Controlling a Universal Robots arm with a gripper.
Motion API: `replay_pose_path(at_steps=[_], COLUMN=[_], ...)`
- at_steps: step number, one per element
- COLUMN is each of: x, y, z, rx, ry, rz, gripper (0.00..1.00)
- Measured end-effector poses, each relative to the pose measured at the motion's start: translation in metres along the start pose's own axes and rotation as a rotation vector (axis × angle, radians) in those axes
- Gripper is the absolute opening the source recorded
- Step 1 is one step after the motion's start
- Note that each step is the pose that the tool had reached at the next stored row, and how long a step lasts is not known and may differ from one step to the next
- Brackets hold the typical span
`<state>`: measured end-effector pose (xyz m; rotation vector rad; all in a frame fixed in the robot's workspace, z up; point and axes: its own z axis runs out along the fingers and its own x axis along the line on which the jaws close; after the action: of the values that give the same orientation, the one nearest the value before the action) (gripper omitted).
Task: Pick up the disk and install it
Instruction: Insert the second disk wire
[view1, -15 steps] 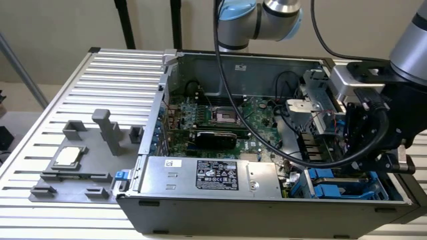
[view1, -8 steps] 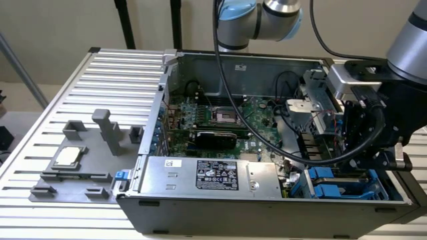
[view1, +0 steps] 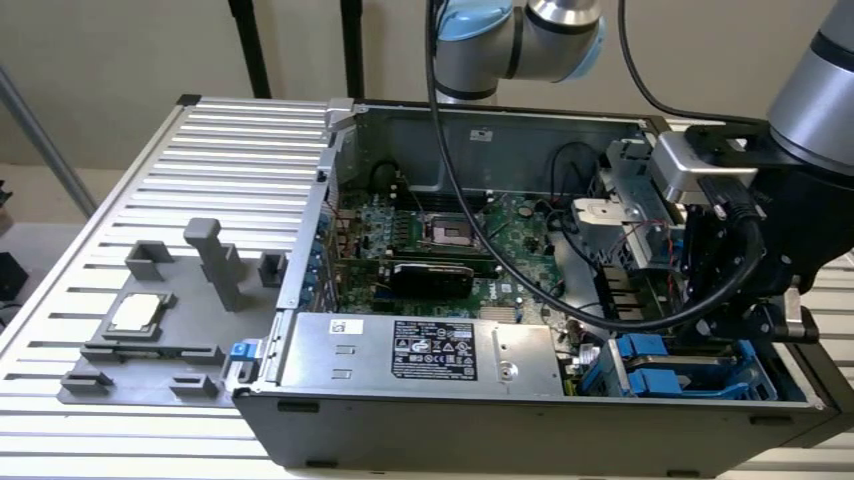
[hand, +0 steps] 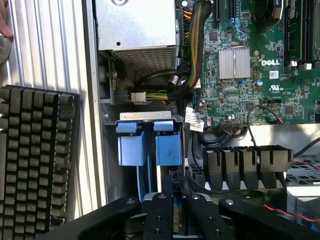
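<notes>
The gripper (hand: 173, 220) stands clamped on the disk (hand: 175, 216), held upright. It hangs over the blue drive bays (view1: 681, 365) at the open computer case's (view1: 441, 420) front corner, on the exterior view's right.

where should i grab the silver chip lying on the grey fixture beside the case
Probably grip the silver chip by two opposite edges, jaws coming straight down from above: it lies flat on the grey fixture, broad face up, so only its edges offer a hold.
</notes>
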<state>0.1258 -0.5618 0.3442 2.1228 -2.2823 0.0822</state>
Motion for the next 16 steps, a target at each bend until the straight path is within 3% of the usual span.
replay_pose_path(at_steps=[16], x=[-0.0019], y=[-0.0032], z=[0.0016], rx=[-0.0002], ry=[-0.0044], rz=[-0.001], gripper=[0.16])
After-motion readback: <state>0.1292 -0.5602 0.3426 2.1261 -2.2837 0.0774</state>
